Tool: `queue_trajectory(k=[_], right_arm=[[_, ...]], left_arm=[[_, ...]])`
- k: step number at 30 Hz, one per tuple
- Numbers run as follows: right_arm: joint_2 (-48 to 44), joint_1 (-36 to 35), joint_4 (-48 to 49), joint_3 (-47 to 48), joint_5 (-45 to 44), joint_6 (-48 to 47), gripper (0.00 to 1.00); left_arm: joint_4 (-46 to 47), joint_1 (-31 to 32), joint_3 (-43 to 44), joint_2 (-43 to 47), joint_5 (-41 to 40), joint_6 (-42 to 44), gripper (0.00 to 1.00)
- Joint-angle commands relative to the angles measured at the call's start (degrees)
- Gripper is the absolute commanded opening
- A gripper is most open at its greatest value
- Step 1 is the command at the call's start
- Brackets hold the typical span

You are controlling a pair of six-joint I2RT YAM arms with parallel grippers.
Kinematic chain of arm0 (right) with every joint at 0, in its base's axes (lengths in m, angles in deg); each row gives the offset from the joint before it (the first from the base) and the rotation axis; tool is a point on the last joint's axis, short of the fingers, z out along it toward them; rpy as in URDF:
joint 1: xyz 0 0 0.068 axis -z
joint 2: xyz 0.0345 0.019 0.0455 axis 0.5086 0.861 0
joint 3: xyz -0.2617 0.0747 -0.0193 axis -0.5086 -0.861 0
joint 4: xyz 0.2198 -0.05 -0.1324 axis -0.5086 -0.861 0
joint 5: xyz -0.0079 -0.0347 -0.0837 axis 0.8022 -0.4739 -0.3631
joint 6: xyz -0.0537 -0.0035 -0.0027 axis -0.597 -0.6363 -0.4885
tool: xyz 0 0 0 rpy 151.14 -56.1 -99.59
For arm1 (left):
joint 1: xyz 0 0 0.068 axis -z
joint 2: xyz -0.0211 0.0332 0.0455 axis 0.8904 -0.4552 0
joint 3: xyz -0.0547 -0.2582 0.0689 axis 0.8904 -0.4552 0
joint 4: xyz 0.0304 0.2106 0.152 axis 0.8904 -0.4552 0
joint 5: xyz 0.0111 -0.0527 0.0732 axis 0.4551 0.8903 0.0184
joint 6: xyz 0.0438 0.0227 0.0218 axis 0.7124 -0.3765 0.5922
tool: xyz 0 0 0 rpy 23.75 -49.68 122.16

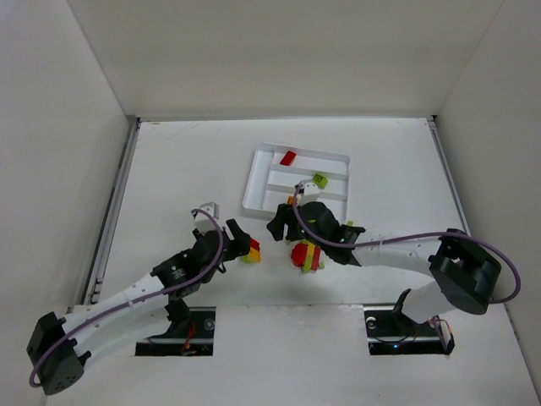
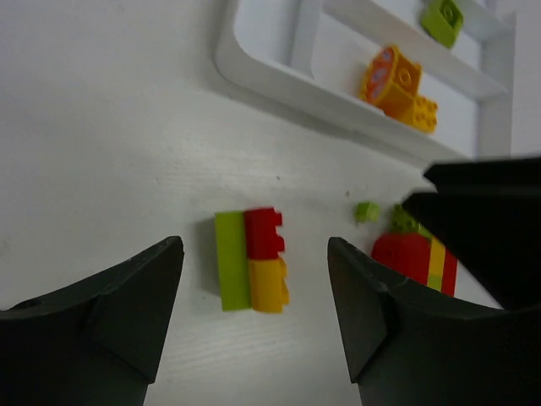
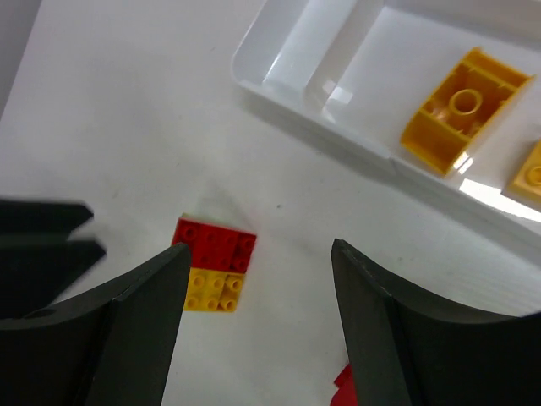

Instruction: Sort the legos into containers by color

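A small clump of green, red and yellow legos (image 2: 251,260) lies on the table just in front of my open left gripper (image 2: 254,313), between its fingers but untouched. It also shows in the top view (image 1: 252,249) and the right wrist view (image 3: 213,264). My right gripper (image 3: 262,321) is open and empty, hovering near the tray's near edge (image 1: 283,222). A bigger red, yellow and green clump (image 1: 307,255) lies under the right arm. The white tray (image 1: 254,182) holds a red brick (image 1: 287,157), a green brick (image 1: 319,179) and orange bricks (image 3: 465,106).
A tiny green stud (image 2: 366,211) lies loose beside the bigger clump (image 2: 414,254). The right gripper's black body (image 2: 482,220) stands close on the right of the left gripper. White walls enclose the table on three sides.
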Motion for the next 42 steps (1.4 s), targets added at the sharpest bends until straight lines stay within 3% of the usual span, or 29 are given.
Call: queue_trajectory(k=[1, 5, 10, 22, 32, 36, 42], right_arm=[[0.7, 2.1, 0.8, 0.6, -1.4, 0.8, 0.74], [1.3, 3.1, 1.1, 0.1, -1.2, 0.9, 0.74], [1.2, 3.3, 1.3, -0.4, -1.1, 1.0, 0.76], [0.5, 3.7, 3.0, -1.6, 0.4, 1.4, 0.78], [0.4, 3.4, 3.8, -1.8, 1.7, 2.1, 0.79], [1.2, 3.4, 3.8, -1.2, 1.9, 2.1, 0.81], [1.1, 2.9, 3.8, -0.8, 2.6, 2.4, 0.84]], left_arm=[[-2.2, 7.3, -0.9, -1.0, -1.4, -0.4, 0.68], [-1.5, 14.0, -1.3, -5.7, -7.2, -1.3, 0.70], [-2.4, 14.8, -0.4, -9.6, -11.4, -3.5, 0.69], [8.0, 12.4, -3.4, -16.0, -5.0, -3.5, 0.68], [15.7, 8.9, -6.9, -17.8, -3.9, -3.5, 0.56], [18.2, 8.5, -7.9, -18.7, -2.9, -3.1, 0.43], [23.0, 8.1, -10.3, -18.9, -2.8, -2.9, 0.33]])
